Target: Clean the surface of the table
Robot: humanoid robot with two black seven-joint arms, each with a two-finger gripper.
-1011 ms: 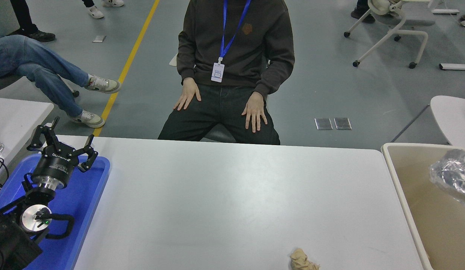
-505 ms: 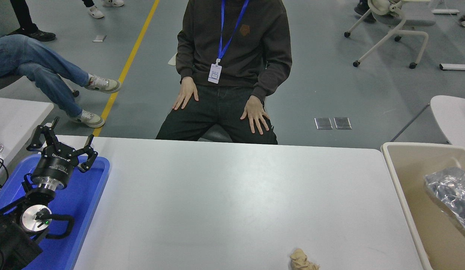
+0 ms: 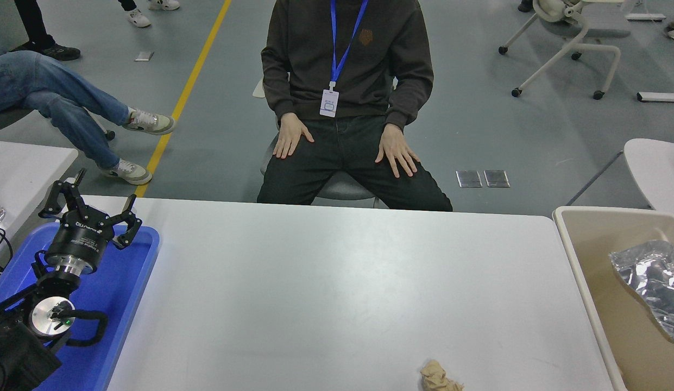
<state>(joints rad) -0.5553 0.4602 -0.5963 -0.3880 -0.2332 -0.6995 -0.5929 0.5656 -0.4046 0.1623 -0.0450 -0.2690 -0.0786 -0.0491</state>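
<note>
The table surface (image 3: 337, 288) is a wide white tabletop filling the lower half of the head view. A crumpled tan paper ball (image 3: 439, 377) lies on it near the front edge, right of centre. My left gripper (image 3: 89, 209) is parked at the lower left above a blue tray (image 3: 127, 282), its fingers spread open and holding nothing. My right gripper is out of view. A crumpled silver foil wrapper (image 3: 650, 285) hangs from my right gripper at the beige bin (image 3: 578, 255) at the right.
A person sits at the far side of the table, hands (image 3: 395, 155) resting on the thighs. A smaller white table (image 3: 21, 168) stands at the left edge. Another white surface (image 3: 657, 168) shows at the right.
The silver foil wrapper has dropped lower and is still held by my right gripper at the beige bin. The seated person has shifted to the right. My left arm has not moved.
</note>
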